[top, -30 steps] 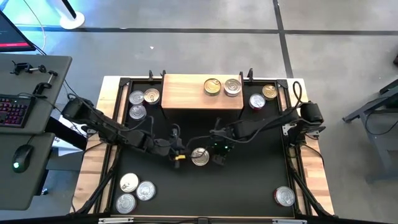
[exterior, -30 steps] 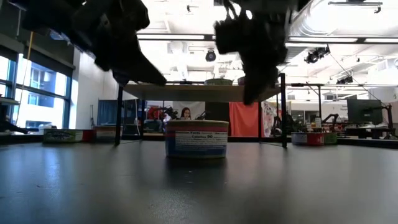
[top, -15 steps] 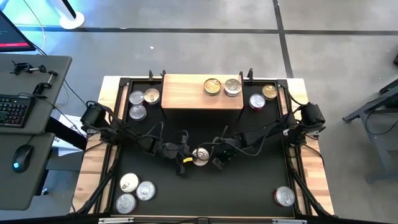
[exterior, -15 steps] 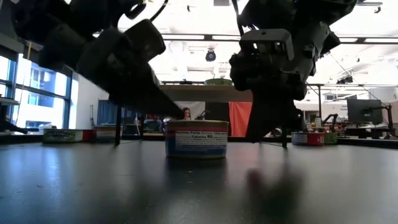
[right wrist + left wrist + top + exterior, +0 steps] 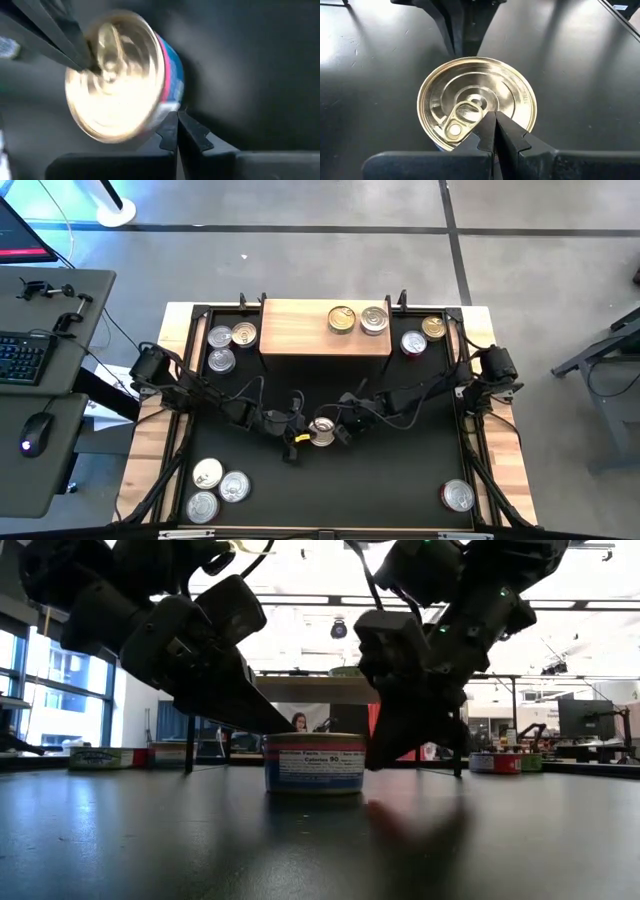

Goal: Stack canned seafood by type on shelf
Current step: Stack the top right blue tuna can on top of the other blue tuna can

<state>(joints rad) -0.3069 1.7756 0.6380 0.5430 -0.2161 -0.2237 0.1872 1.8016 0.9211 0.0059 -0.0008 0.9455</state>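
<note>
Over the last second both arms have closed in on the tin (image 5: 322, 430) in the middle of the black mat (image 5: 400, 470): the right arm, which a second ago stood off to the side of it, now has its tip against the tin's side, and the left arm has swung in from the other flank. The tin sits upright on the mat, well in front of the shelf (image 5: 300, 330), its gold pull-tab lid (image 5: 476, 107) up and a blue and pink label round its wall. The left pincer (image 5: 494, 131) is clenched, its joined tips resting over the lid near the pull tab. The right pincer (image 5: 177, 127) is clenched too, grasping nothing, its tips touching the tin's side low down. By my reading this is a nudging or steadying step, not a lift: neither pincer is around the tin. To carry it, one pincer would have to release, straddle the tin's wall and clench on it, then bring it to the shelf, where two tins (image 5: 358, 319) already sit side by side. Other tins wait in clusters at the corners of the bench (image 5: 150, 460).
</note>
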